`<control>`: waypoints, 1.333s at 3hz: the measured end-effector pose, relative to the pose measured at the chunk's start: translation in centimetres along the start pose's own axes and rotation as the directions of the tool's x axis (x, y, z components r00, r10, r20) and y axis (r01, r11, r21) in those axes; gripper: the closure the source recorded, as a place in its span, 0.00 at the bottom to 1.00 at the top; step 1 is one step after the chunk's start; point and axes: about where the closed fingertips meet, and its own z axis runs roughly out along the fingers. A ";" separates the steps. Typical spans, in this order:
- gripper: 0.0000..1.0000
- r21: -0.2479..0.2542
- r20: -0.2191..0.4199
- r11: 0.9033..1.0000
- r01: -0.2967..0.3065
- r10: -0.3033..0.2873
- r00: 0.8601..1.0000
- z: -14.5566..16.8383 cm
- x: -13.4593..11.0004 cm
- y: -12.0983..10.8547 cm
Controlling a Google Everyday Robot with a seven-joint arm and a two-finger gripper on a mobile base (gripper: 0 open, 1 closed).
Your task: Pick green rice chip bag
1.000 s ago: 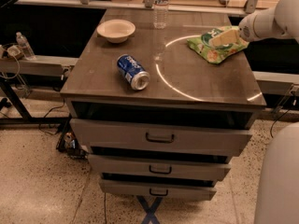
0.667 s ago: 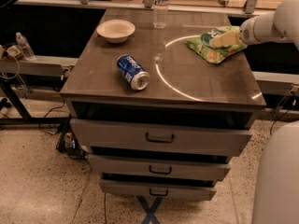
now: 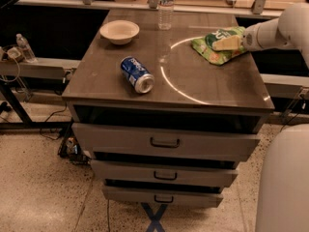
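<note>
- Closest to you, the robot's white body [image 3: 285,178] fills the lower right corner, and there's a blue tape X [image 3: 154,217] on the speckled floor.
- Then come the cabinet's three drawers [image 3: 164,143], each with a dark handle.
- On the tabletop [image 3: 217,88], the blue can [image 3: 137,74] lies on its side near the front left, well apart from your target.
- The green rice chip bag [image 3: 212,50] lies flat at the right side, toward the back, across a thin white arc on the surface.
- Your gripper [image 3: 229,43] comes in from the right and sits on top of the bag. Honestly can't tell if it's gripping.
- Further back left there's a pale bowl [image 3: 119,31].
- A clear water bottle [image 3: 165,8] stands upright at the far edge.
</note>
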 end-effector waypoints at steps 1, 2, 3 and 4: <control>0.65 0.000 0.000 1.000 0.000 0.000 1.000 -0.3 -0.4 0.0; 0.87 0.000 0.000 1.000 0.000 0.000 1.000 -0.4 -0.6 0.0; 1.00 0.000 0.000 1.000 0.000 0.000 1.000 -0.4 -0.6 0.0; 1.00 0.000 0.000 1.000 0.000 0.000 1.000 -0.5 -0.7 0.0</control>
